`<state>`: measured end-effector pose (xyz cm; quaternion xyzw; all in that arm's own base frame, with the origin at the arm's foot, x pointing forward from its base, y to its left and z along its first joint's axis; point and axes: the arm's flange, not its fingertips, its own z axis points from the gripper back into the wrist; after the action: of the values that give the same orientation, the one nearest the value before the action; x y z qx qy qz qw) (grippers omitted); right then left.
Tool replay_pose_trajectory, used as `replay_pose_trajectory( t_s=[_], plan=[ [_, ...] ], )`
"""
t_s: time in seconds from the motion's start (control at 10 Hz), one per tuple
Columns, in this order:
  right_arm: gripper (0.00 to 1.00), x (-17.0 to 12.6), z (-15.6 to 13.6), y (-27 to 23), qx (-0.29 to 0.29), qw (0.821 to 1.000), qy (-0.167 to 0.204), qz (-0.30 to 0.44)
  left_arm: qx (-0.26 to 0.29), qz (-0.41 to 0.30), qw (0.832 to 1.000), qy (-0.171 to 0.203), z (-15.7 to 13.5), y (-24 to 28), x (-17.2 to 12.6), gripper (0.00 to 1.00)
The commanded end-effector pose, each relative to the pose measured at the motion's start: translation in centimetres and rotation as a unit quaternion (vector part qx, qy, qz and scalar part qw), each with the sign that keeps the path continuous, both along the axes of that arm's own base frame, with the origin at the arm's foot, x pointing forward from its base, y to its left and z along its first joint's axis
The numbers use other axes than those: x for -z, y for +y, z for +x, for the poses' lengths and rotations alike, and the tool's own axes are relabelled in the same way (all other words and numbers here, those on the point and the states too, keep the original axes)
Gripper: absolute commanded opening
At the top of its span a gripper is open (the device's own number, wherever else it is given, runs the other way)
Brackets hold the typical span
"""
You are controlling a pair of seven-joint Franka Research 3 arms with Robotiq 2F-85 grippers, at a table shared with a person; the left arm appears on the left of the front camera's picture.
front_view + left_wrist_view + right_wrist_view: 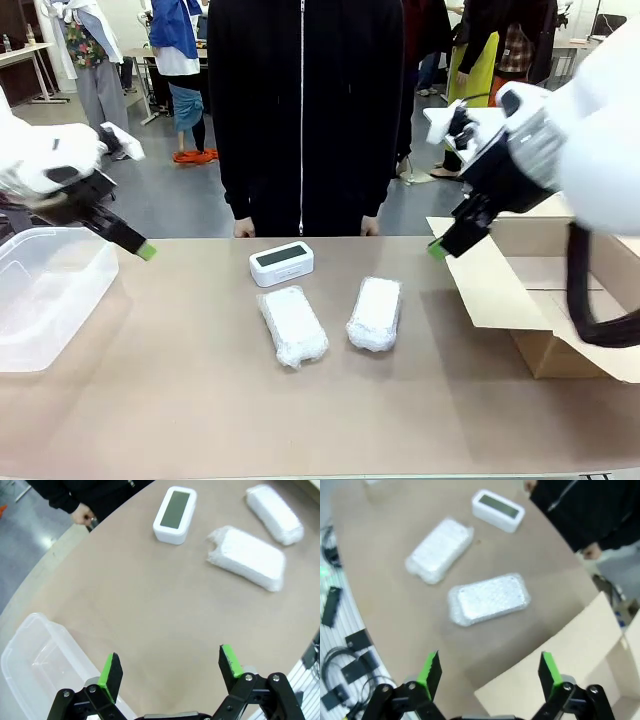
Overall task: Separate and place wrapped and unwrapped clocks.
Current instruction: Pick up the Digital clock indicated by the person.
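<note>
Both claws stand released and grip nothing: our left gripper (171, 669) and our right gripper (487, 672) each hold their green pads wide apart. The left wrist settles what the front camera leaves unsure: a clear plastic tub (35, 665) sits right beneath that claw's left finger. Ahead of the left claw, well apart from it, lies the bare white rectangular clock with a dark grey screen (175, 514). Off towards its right finger's side lies one white oblong bundle in crinkly clear film (247, 557), with a second film-wrapped white bundle (275, 514) just past it. From the right wrist we find the flap of an open brown cardboard box (580, 655) under the right claw's right finger. There the second bundle lies nearest ahead of the claw, the first beyond it to the left, and the clock farthest. The front camera adds a person in a black zipped jacket (305, 110) standing beyond both raised claws, and shows the three task things on the tan table (200, 400) between them.
</note>
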<state>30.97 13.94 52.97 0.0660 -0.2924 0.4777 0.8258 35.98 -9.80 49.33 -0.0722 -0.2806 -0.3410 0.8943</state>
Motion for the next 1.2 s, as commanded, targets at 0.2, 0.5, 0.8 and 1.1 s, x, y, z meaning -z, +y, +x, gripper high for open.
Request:
replay_pose_trajectory(
  t_s=[0.2, 0.5, 0.8, 1.1],
  plan=[
    [1.00, 2.9, -5.6, -3.9, -0.077, 0.995, -0.014, 0.065, 0.078, -0.057, 0.993, -0.068, -10.9, 5.8, 3.3, 1.00],
    [1.00, 3.8, -5.4, -6.1, -0.084, 0.991, -0.016, 0.105, 0.103, -0.073, 0.988, -0.094, -11.4, 6.5, 4.2, 1.00],
    [1.00, 4.0, -5.5, -7.5, -0.087, 0.989, -0.012, 0.117, 0.111, -0.078, 0.986, -0.096, -12.0, 7.1, 5.0, 1.00],
    [1.00, 4.3, -5.1, -8.0, -0.090, 0.989, -0.010, 0.121, 0.116, -0.066, 0.986, -0.100, -12.3, 6.6, 4.6, 1.00]
  ],
)
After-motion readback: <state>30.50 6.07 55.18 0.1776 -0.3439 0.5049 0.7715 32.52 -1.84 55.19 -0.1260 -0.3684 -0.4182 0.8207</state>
